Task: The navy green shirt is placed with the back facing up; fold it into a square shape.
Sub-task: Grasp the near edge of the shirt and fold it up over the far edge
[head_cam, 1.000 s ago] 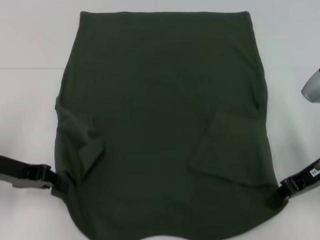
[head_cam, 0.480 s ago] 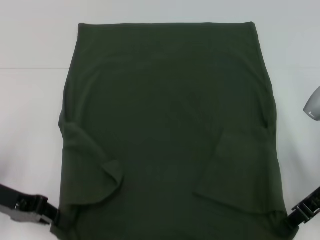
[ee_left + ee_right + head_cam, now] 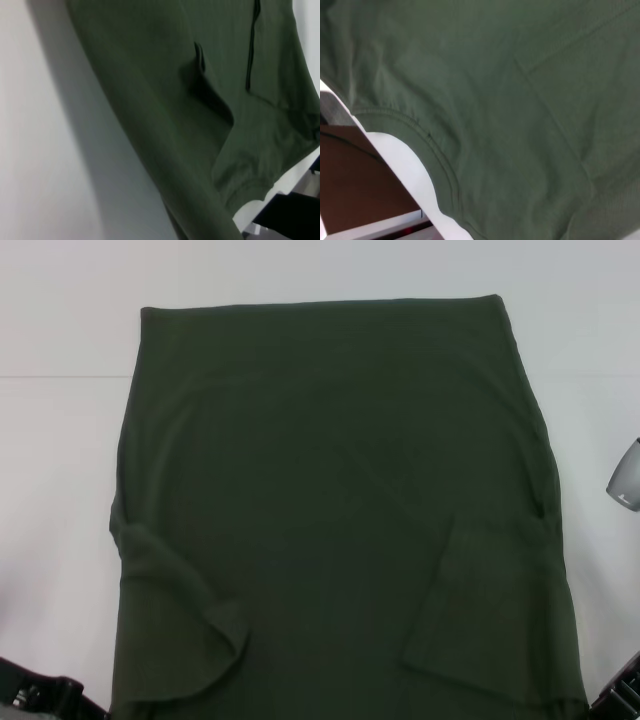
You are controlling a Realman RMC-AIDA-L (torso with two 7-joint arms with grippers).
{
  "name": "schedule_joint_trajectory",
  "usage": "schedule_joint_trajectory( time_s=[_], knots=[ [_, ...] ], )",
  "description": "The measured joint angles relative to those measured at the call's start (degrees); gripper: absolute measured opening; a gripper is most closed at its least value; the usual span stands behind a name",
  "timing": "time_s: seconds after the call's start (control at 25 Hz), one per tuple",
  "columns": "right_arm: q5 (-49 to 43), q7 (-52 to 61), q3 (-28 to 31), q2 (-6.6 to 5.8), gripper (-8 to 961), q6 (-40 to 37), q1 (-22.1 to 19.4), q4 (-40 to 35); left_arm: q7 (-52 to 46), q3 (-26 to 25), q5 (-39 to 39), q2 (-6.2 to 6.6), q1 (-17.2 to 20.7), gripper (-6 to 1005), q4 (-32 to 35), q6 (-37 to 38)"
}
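Head view shows the navy green shirt [image 3: 340, 510] spread back-up with sleeves folded in, narrowing it toward a square. The left gripper [image 3: 45, 702] and right gripper [image 3: 622, 698] sit at the frame's bottom corners beside the near edge; both hold the cloth.

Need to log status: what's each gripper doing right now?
Left gripper: at the shirt's near left corner, holding the cloth.
Right gripper: near right corner, holding the cloth.

navy green shirt [image 3: 340, 500] of soft matt knit cloth, finely ribbed on the sleeves, stitched double hem along its edge, counter [image 3: 60, 490] smooth matt white, grey object [image 3: 626, 478] with glossy plastic sheen
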Motion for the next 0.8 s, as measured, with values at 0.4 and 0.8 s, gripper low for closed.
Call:
schedule_joint_trajectory(
  time_s=[0.4,0.8],
  knots=[
    [0.0,-0.2,-1.1,0.25,62,-0.4,-0.2,0.0,0.5,-0.2,0.3,-0.13,0.2,33,-0.2,2.1],
    [0.6,-1.9,4.4,0.26,63,-0.2,-0.4,0.1,2.4,-7.2,-0.3,-0.05,0.2,33,-0.2,0.9]
  ],
)
